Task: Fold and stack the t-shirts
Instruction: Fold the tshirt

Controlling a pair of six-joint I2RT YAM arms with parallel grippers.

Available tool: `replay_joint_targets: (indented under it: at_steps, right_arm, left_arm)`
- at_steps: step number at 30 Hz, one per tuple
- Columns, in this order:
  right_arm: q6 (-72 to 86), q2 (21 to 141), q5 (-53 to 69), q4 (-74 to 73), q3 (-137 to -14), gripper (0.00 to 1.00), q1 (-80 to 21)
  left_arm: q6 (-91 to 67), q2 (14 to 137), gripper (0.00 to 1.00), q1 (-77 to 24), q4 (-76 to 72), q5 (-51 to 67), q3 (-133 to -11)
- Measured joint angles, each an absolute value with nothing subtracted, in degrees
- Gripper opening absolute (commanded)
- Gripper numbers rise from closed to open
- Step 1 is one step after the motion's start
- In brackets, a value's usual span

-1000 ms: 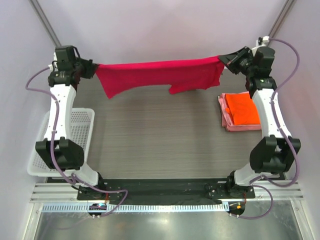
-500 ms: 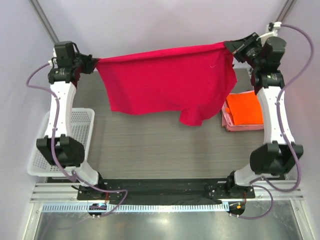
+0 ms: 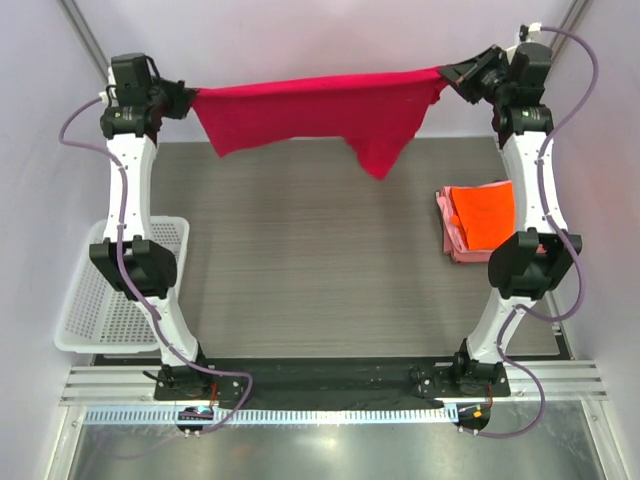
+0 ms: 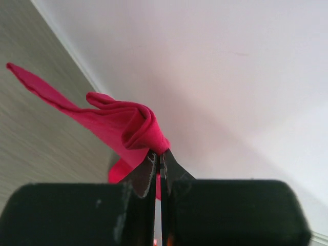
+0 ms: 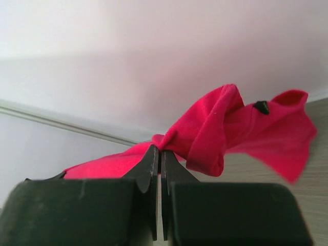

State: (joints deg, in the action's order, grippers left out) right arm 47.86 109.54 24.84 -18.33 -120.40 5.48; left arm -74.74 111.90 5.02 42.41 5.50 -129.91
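Note:
The crimson-magenta t-shirt [image 3: 320, 115] hangs in the air, stretched between both grippers above the far edge of the table. My left gripper [image 3: 188, 98] is shut on its left corner; the bunched cloth [image 4: 128, 128] sits at the fingertips in the left wrist view. My right gripper [image 3: 445, 75] is shut on its right corner, with folds of cloth [image 5: 220, 128] just past the fingertips in the right wrist view. The folded bright orange t-shirt [image 3: 483, 215] lies on the folded pale pink t-shirt [image 3: 449, 235] at the table's right side.
A white mesh basket [image 3: 92, 310] stands on the table's left side. The grey wood-grain table [image 3: 300, 270] lies under the hanging shirt. White walls close in at the back and sides.
Both arms have moved up and toward the back wall with the shirt. The cloth swung out wide half a second ago and now hangs narrower, further back.

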Motion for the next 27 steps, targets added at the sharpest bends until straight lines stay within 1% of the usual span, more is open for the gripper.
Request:
replay_joint_targets:
  at_steps: [2, 4, 6, 7, 10, 12, 14, 18, 23, 27]
  right_arm:
    - [47.9, 107.7, 24.8, -17.2, -119.3, 0.01, 5.5]
    - [48.0, 104.9, 24.9, -15.0, -115.2, 0.01, 5.5]
    - [48.2, 101.4, 25.3, -11.7, -108.0, 0.01, 5.5]
    - [48.6, 99.9, 25.7, -8.7, -103.4, 0.01, 5.5]
    - [50.1, 97.2, 26.7, -1.2, -89.6, 0.01, 5.5]
    - [50.7, 96.9, 26.8, 3.3, -80.2, 0.01, 5.5]
    - [51.2, 97.5, 26.7, 6.2, -71.1, 0.01, 5.5]
    - [51.2, 98.3, 26.7, 8.6, -59.4, 0.01, 5.6]
    - [50.6, 97.7, 26.5, 13.7, -50.7, 0.01, 5.8]
    - [50.0, 93.2, 25.6, 16.1, -43.1, 0.08, 5.8]
  left_arm:
    - [-74.5, 111.1, 0.0, 5.1, 41.1, 5.5, -129.8]
    - [-74.3, 109.3, 0.0, 5.1, 38.3, 5.5, -125.6]
    - [-74.0, 106.3, 0.0, 5.1, 35.2, 5.3, -117.5]
    - [-73.5, 104.6, 0.0, 5.2, 32.8, 5.2, -111.4]
    - [-73.0, 102.1, 0.0, 5.4, 26.5, 5.2, -98.9]
    - [-72.9, 100.9, 0.0, 5.6, 21.6, 5.3, -88.5]
    - [-72.8, 100.9, 0.0, 5.8, 18.8, 5.5, -81.1]
    - [-72.4, 100.5, 0.0, 5.9, 12.7, 5.7, -68.1]
    - [-70.1, 96.6, 0.0, 5.9, 8.3, 5.3, -57.7]
    - [-68.1, 90.8, 0.0, 5.9, 5.5, 4.5, -52.2]
